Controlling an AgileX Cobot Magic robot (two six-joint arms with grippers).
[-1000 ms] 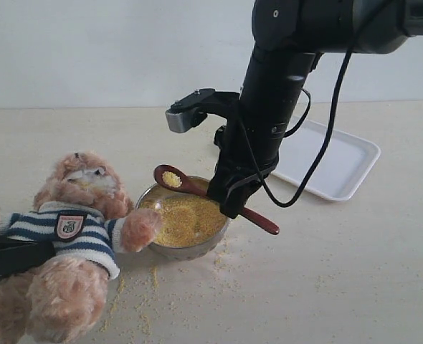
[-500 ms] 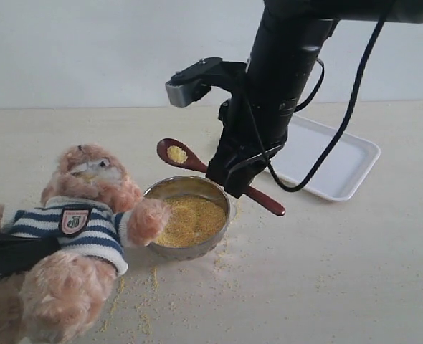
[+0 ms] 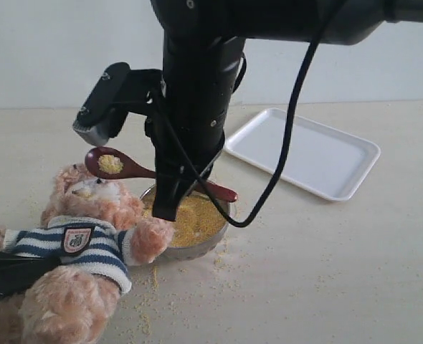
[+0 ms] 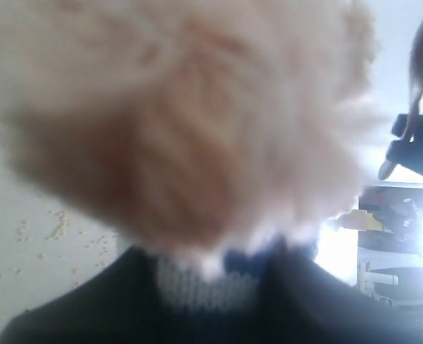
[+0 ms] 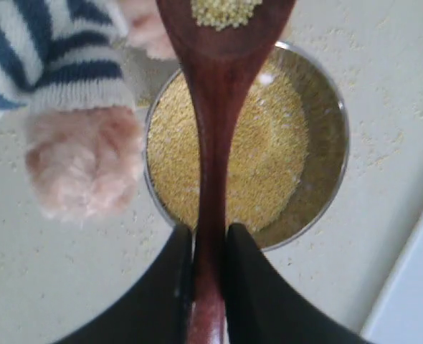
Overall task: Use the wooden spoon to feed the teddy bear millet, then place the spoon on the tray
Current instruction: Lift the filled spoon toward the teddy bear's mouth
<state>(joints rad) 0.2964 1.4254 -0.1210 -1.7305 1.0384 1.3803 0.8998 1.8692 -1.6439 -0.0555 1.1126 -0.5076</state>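
The teddy bear (image 3: 89, 236) lies at the left in its striped shirt, one paw (image 5: 82, 165) on the rim of the steel bowl (image 3: 215, 240). My right gripper (image 3: 170, 188) is shut on the handle of the wooden spoon (image 3: 136, 169), also seen as gripper (image 5: 208, 244) and spoon (image 5: 215, 143). The spoon's bowl carries a small heap of millet (image 3: 110, 163) just above the bear's face. More millet (image 5: 269, 143) fills the steel bowl. My left gripper (image 4: 211, 287) grips the bear's shirt, with blurred fur filling its view. The white tray (image 3: 305, 150) lies at the back right.
Spilled millet grains (image 3: 150, 287) are scattered on the pale tabletop in front of the steel bowl and beside the bear. The right arm's black body and cable (image 3: 283, 143) hang over the bowl and the space between bowl and tray.
My right arm has swung left with the loaded spoon, from above the steel bowl to just over the bear's face. The bear has shifted slightly.
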